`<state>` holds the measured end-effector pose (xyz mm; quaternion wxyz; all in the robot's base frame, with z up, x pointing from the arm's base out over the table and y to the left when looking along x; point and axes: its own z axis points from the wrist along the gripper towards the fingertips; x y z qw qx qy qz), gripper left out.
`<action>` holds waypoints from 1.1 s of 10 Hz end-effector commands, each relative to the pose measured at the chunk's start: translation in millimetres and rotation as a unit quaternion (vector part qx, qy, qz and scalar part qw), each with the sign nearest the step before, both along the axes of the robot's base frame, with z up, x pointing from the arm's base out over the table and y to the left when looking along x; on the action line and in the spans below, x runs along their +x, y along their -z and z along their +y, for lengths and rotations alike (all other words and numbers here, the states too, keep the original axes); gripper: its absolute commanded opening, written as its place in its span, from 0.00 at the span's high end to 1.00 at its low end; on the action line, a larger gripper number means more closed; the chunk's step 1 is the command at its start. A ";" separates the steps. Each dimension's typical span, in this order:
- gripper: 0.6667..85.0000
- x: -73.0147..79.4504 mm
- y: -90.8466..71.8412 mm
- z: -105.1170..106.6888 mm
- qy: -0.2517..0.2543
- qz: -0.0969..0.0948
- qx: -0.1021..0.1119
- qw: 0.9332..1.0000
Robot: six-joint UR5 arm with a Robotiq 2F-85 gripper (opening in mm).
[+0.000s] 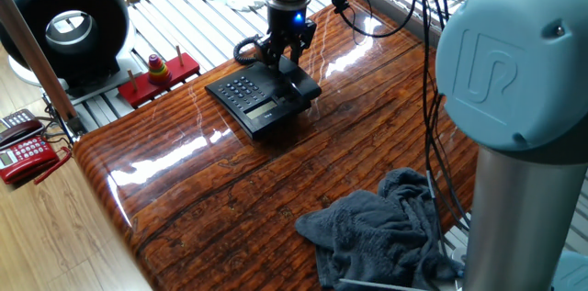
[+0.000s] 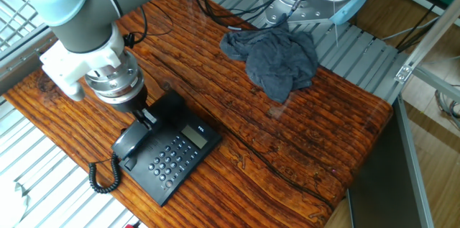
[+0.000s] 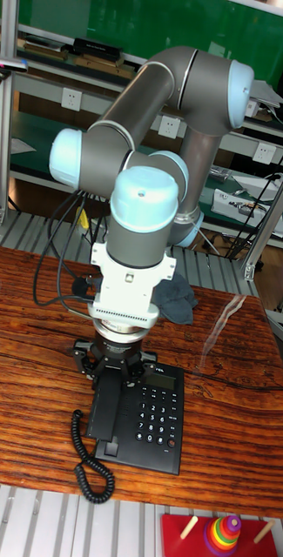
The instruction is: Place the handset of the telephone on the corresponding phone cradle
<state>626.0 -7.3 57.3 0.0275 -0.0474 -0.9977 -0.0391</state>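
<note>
Cord first, going left to right in the other fixed view: we see the black coiled cord (image 2: 106, 178) trailing off the table's left edge, then the slim black plastic handset (image 2: 147, 124), then the black rectangular telephone base with keypad and grey display (image 2: 176, 154).

We have the two-finger gripper (image 2: 146, 118) clamped narrow on the handset's middle, and the handset sits low over the phone cradle strip (image 1: 296, 78) along the base's side; whether it is fully seated we cannot tell.

We judge the handset light, rigid and smooth, so a mid-bar hold keeps its thick ends balanced. We would expect the springy cord to tug it sideways, and hard plastic may slip under a loose pinch.

Farther right lies a crumpled grey cloth (image 2: 277, 59), well apart.
</note>
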 end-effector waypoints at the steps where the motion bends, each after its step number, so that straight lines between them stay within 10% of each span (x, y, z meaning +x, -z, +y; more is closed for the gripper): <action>1: 0.72 1.6 -2.3 7.3 0.004 -0.002 0.006 1.000; 11: 0.72 4.4 10.7 20.2 0.008 -0.012 0.013 1.000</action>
